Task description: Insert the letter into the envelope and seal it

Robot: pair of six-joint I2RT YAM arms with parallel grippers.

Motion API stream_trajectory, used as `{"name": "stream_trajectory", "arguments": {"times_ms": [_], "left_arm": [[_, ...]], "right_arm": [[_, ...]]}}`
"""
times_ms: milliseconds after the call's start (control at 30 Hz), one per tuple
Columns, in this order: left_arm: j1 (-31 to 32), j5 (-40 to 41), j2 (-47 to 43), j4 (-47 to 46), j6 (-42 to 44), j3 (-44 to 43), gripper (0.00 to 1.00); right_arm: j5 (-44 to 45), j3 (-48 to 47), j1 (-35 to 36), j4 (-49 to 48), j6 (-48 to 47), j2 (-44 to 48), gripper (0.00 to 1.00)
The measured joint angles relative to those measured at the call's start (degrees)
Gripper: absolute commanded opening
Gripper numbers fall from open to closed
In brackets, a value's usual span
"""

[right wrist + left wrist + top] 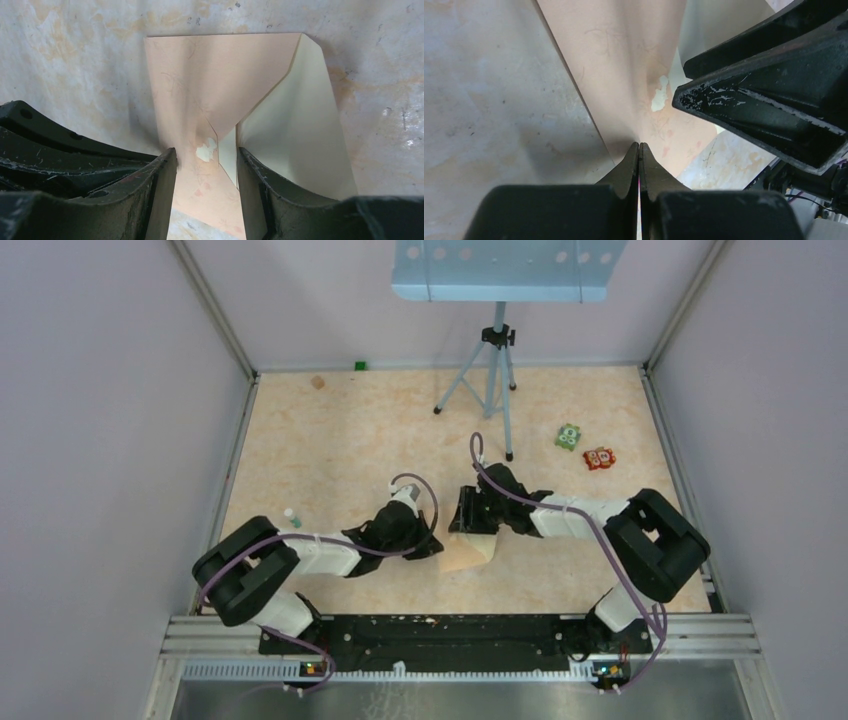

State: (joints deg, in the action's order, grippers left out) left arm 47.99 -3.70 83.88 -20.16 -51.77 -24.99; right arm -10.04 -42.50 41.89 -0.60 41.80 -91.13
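The pinkish-tan envelope (470, 552) lies on the table between the two grippers. In the right wrist view, its tan panel (215, 75) has a pale spot (206, 150) at its centre. The cream letter (295, 125) shows beside and under that panel, sticking out to the right. My left gripper (435, 543) is at the envelope's left edge. Its tips (639, 145) are shut together on the envelope's (624, 60) edge. My right gripper (468, 520) is open, with its fingers straddling the pale spot (206, 152). Its finger also shows in the left wrist view (764, 100).
A tripod (490, 380) stands at the back under a light panel (505, 265). A green toy (569, 437) and a red toy (599, 458) lie at the right. A small bottle (292, 517) stands just behind the left arm. Walls enclose three sides.
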Motion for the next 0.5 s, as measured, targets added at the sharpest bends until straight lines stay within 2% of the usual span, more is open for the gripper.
{"name": "stream_trajectory", "arguments": {"times_ms": [233, 500], "left_arm": [[-0.33, -0.79, 2.78, -1.99, -1.51, -1.42, 0.00], [-0.48, -2.05, 8.02, -2.75, -1.51, -6.16, 0.00]], "right_arm": [[1.70, -0.02, 0.00, 2.40, -0.02, 1.11, 0.50], [5.16, -2.89, -0.07, 9.42, -0.87, 9.57, 0.53]]}}
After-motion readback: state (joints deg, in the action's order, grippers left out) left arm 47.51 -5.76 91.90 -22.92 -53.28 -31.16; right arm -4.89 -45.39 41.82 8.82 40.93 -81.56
